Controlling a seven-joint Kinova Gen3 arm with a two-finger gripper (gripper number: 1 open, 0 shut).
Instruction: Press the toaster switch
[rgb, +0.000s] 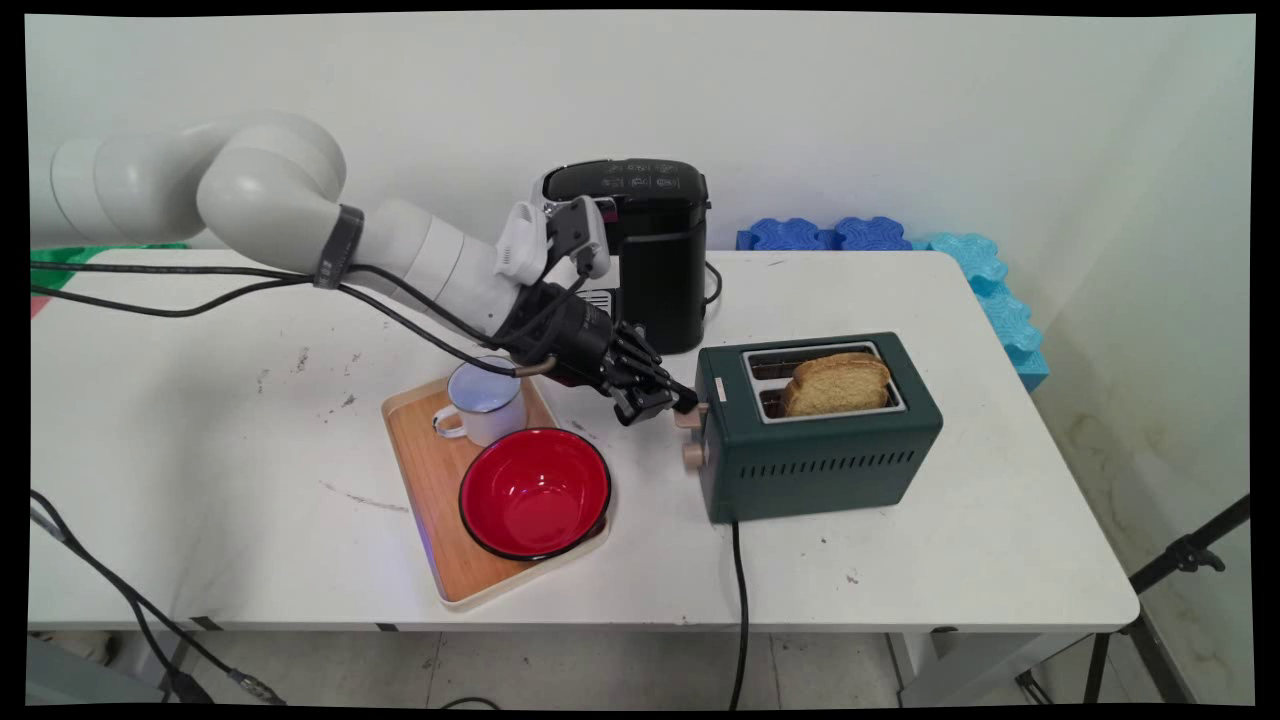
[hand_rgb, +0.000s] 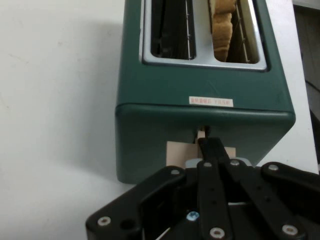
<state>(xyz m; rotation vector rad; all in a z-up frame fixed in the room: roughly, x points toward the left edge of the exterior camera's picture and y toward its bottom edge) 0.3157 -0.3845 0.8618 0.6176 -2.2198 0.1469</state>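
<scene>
Gripper parked right at the end face of the green toaster, fingers pressed together with the tips on the beige lever, nothing actually clamped between them. Looks like a closed tip suits pushing a small lever better than a spread one. Slice of toast sticking up out of the near slot, far slot empty. Just left of the hand: wooden tray carrying a white mug and red bowl. Black coffee machine behind.
</scene>
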